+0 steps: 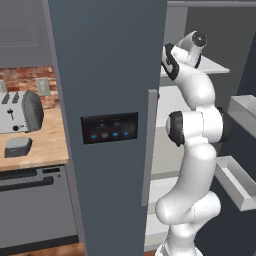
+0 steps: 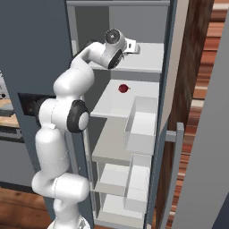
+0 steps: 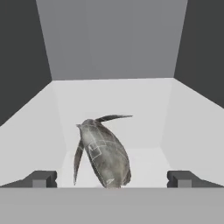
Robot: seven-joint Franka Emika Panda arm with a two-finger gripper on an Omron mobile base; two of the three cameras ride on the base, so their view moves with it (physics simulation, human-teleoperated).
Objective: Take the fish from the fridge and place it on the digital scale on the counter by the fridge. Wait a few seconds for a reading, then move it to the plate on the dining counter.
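My gripper (image 3: 112,178) is spread wide, fingertips (image 3: 41,178) far apart either side of the fish (image 3: 104,153), not touching it; the fish lies on the white top shelf (image 3: 144,98) inside the fridge (image 1: 107,75), tail fins pointing away from me. My arm reaches into the open fridge at the upper shelf, with a small red item (image 2: 123,88) on the shelf below. The digital scale (image 1: 18,146) sits on the wooden counter (image 1: 47,145) just in front of the silver toaster (image 1: 20,111), left of the fridge.
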